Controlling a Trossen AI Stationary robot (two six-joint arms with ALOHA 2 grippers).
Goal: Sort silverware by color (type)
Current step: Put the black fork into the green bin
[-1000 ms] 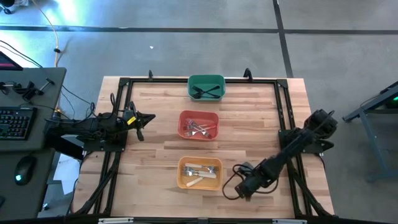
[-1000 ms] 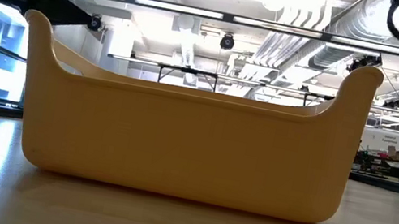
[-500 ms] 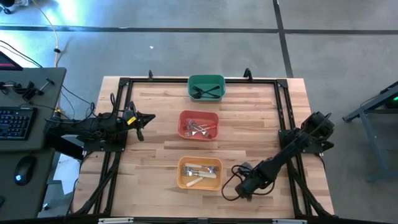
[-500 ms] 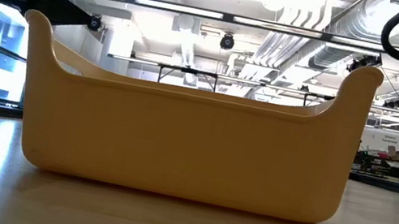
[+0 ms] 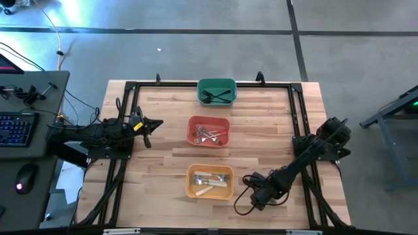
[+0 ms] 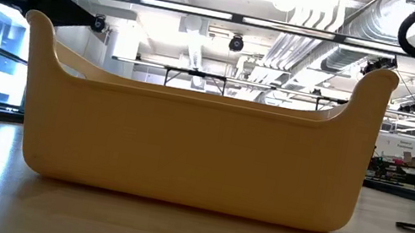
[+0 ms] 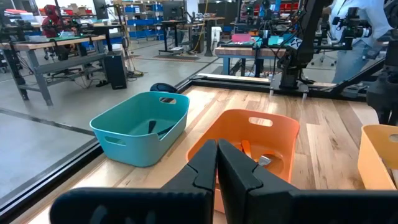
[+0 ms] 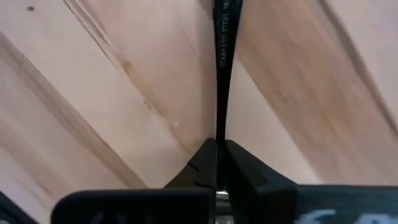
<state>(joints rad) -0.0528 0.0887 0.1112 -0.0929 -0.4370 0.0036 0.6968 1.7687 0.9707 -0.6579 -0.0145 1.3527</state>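
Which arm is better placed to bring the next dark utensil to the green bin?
Right. The right claw pinches a dark utensil beside the yellow bin; the left claw waits empty at the table's left edge.

"STAINLESS STEEL" on dark utensil (image 8: pixel 222 56)

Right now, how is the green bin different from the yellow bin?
The green bin holds only dark utensils; the yellow bin holds pale-handled ones with silver heads. The green bin is at one end of the row, the yellow bin at the other, the red bin between them. Both are rectangular.
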